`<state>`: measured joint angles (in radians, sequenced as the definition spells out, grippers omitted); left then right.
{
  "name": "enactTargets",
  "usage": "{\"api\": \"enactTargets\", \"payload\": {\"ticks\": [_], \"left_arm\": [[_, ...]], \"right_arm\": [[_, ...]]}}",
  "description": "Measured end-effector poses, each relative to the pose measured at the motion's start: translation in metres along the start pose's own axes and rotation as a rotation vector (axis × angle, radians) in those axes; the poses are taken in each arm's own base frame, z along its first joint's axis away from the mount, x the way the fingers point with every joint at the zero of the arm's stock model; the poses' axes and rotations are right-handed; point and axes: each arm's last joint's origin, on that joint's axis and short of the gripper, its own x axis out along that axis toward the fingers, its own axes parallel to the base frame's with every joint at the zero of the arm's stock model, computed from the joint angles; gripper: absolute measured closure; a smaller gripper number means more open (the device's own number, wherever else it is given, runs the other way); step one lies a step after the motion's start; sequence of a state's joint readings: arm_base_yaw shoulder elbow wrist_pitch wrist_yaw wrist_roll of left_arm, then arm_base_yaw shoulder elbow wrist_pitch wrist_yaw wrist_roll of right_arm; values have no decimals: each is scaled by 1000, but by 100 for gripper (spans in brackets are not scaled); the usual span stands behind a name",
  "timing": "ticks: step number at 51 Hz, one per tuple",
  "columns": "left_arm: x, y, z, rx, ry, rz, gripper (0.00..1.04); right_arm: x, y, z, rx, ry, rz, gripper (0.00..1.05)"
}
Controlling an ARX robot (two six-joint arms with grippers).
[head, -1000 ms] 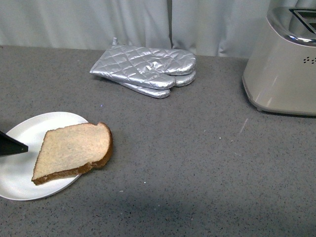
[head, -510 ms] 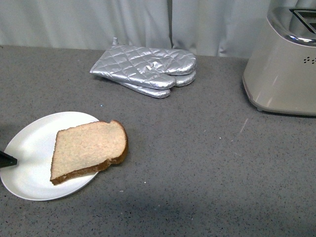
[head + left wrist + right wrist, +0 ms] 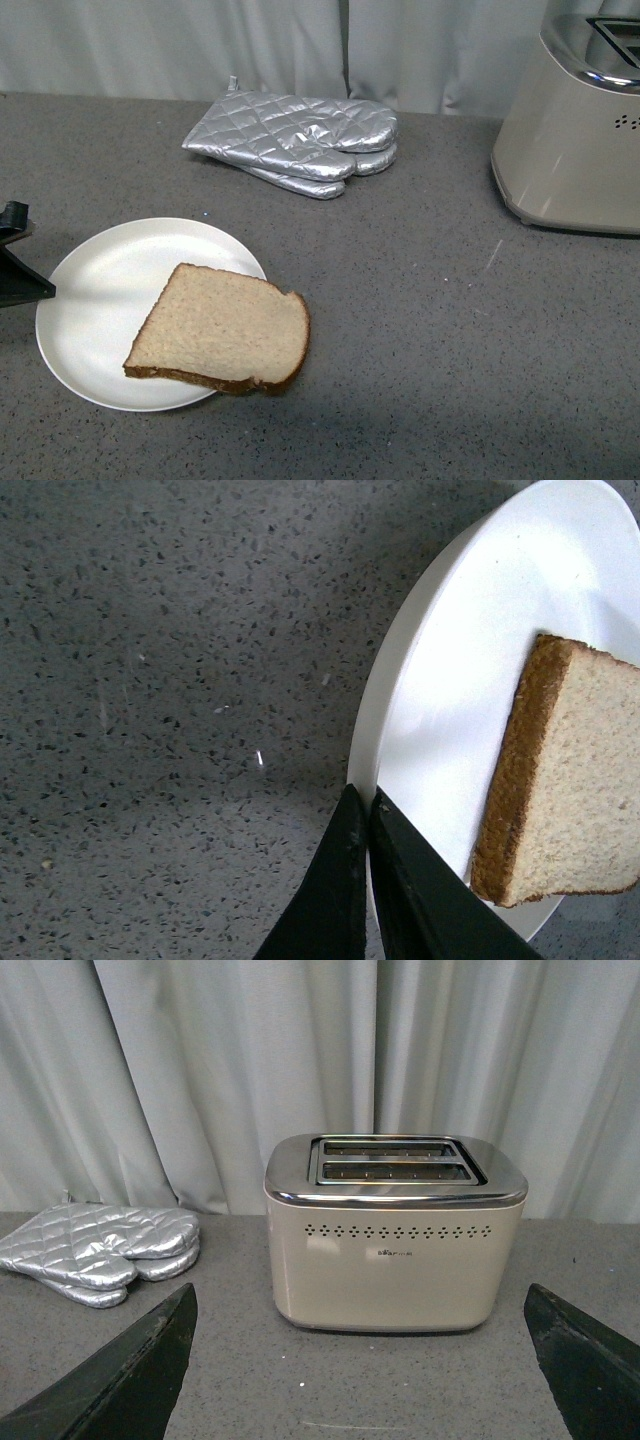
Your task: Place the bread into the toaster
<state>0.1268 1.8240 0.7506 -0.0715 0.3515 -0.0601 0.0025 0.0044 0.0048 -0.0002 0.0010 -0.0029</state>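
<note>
The bread (image 3: 225,333) lies on the round white plate (image 3: 100,290) at the front left, its right edge hanging over the rim. It also shows in the left wrist view (image 3: 570,780). My left gripper (image 3: 30,285) is shut on the plate's left rim; in the left wrist view the gripper (image 3: 366,802) pinches the plate (image 3: 460,680) at its edge. The beige toaster (image 3: 575,130) stands at the back right. In the right wrist view the toaster (image 3: 395,1245) faces me with its two dark slots on top. My right gripper (image 3: 365,1360) is open and empty, a short way in front of it.
A pair of quilted silver oven mitts (image 3: 300,140) lies at the back centre, also in the right wrist view (image 3: 95,1255). A grey curtain (image 3: 250,45) hangs behind the speckled grey counter (image 3: 420,330).
The plate has moved right and turned under my left gripper. The bread has slid toward the plate's front right rim and now overhangs it.
</note>
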Motion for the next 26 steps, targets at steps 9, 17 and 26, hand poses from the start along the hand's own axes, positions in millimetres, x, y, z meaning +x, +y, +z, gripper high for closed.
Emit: {"api": "enactTargets", "payload": {"ticks": [9,17,26], "left_arm": [[3,-35,-1,3,4,9,101],[11,-71,-7,20,19,-20,101],[23,-114,-21,16,27,-58,101]], "right_arm": [[0,0,0,0,0,0,9],[0,0,0,0,0,0,9],[0,0,0,0,0,0,9]]}}
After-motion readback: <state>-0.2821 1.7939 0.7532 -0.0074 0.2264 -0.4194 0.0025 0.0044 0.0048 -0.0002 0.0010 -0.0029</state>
